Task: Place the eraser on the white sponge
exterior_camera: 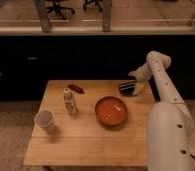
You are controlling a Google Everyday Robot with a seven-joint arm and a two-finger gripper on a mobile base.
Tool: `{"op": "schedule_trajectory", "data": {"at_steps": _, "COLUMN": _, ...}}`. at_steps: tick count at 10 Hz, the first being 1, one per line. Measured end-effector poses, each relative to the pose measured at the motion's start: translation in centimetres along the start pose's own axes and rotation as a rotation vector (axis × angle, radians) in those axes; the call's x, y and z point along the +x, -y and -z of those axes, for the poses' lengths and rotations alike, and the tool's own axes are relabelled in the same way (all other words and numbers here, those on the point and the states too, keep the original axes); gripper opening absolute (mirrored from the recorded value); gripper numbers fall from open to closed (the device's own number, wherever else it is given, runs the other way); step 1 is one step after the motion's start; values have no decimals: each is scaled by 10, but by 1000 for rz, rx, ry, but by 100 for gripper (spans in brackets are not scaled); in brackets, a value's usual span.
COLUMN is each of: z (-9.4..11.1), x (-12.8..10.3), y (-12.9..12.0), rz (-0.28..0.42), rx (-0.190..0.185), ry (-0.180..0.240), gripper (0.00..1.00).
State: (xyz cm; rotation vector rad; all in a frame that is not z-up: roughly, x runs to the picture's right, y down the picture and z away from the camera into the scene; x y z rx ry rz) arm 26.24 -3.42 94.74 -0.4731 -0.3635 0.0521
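My gripper (127, 88) is the pale end of the white arm (158, 75). It hangs low over the far right corner of the wooden table (86, 142). A dark block right next to it on its left looks like the eraser. I can make out the eraser as separate from the pale gripper. An orange bowl (111, 110) sits just in front of and to the left of the gripper.
A small pale bottle (69, 101) stands left of the bowl. A small red thing (76, 89) lies behind it. A white cup (44, 121) stands near the left edge. The robot's white body (171, 135) is at the table's right side. A dark cabinet wall runs behind.
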Motion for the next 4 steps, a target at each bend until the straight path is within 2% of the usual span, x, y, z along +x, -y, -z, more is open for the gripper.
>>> {"op": "schedule_trajectory", "data": {"at_steps": 2, "z": -1, "x": -2, "y": -4, "rz": -7, "rx": -12, "ry": 18, "gripper": 80}}
{"op": "schedule_trajectory", "data": {"at_steps": 4, "z": 8, "x": 0, "y": -10, "rz": -13, "rx": -13, "ry": 34, "gripper": 80}}
